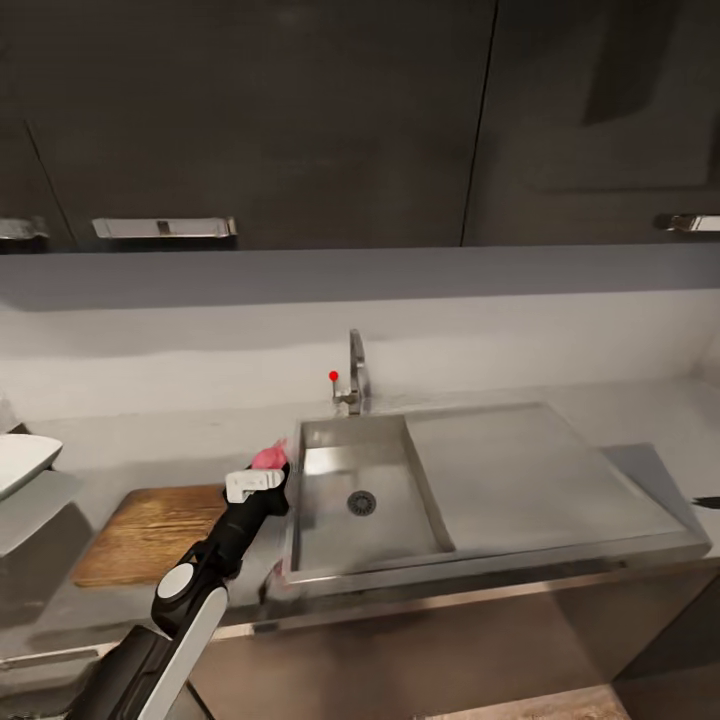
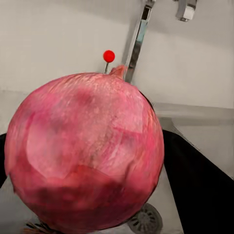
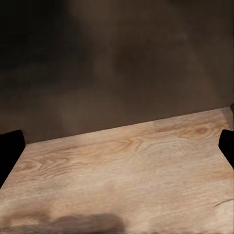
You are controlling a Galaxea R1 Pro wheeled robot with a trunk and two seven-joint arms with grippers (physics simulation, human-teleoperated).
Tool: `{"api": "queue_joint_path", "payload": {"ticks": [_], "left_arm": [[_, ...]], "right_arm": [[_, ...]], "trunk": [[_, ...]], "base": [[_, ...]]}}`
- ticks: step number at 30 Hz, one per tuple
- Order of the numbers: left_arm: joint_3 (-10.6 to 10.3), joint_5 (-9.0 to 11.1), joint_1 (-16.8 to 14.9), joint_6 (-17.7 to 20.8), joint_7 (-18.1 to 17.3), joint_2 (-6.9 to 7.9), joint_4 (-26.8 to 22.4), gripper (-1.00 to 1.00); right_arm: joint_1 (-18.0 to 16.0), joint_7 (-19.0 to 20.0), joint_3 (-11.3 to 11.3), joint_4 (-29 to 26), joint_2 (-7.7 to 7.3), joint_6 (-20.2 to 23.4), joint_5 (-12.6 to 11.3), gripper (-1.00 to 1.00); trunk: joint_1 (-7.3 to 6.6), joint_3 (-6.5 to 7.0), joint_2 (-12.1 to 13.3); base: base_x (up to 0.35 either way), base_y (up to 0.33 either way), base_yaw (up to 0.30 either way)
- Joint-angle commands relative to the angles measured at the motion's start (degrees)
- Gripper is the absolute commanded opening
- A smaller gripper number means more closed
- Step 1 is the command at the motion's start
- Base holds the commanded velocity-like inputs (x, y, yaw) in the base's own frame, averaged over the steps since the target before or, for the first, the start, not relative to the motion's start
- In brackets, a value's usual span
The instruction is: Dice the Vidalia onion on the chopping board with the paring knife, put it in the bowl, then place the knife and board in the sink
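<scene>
Onion (image 2: 85,153) clamped in left claw (image 1: 262,478), between chopping board (image 1: 150,532) and sink (image 1: 365,500)

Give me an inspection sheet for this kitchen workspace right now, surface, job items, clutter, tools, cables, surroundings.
Surface: grey countertop with a steel sink and drainboard set in it.
Job's things: pink onion held in the left tool, above the counter at the sink's left edge; chopping board lies flat left of the sink; white bowl at the far left edge, partly cut off. A dark tip at the right edge may be the knife; cannot tell.
Clutter: nothing seen.
Tools: left tool shut on the onion; right tool's fingers apart, over a wooden floor.
Cables: nothing seen.
Surroundings: faucet behind the sink, dark upper cabinets.
</scene>
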Motion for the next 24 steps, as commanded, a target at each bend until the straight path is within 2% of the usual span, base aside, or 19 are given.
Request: {"api": "queue_joint_path", "payload": {"ticks": [1, 10, 20, 24], "left_arm": [[-0.2, 0.5, 0.0, 0.2, 0.6, 0.07, -0.1, -1.00], [-0.1, 0.5, 0.0, 0.3, 0.6, 0.11, -0.1, -1.00], [-0.1, 0.3, 0.0, 0.5, 0.6, 0.06, 0.0, -1.00], [-0.1, 0.3, 0.0, 0.6, 0.6, 0.06, 0.0, -1.00]], "right_arm": [[0.0, 0.5, -0.4, -0.1, 0.10, -0.1, 0.4, 1.00], [0.0, 0.5, -0.4, 1.0, 0.03, -0.2, 0.4, 1.00], [0.0, 0.5, -0.4, 1.0, 0.03, -0.2, 0.4, 1.00], [0.0, 0.6, -0.4, 1.0, 0.03, -0.2, 0.4, 1.00]], "trunk": [[0.00, -0.07, -0.1], [0.00, -0.07, -0.1], [0.00, -0.07, -0.1], [0.00, -0.07, -0.1]], "base": [[-0.187, 0.277, 0.000], [-0.185, 0.274, 0.000], [-0.023, 0.263, 0.000], [-0.001, 0.116, 0.000]]}}
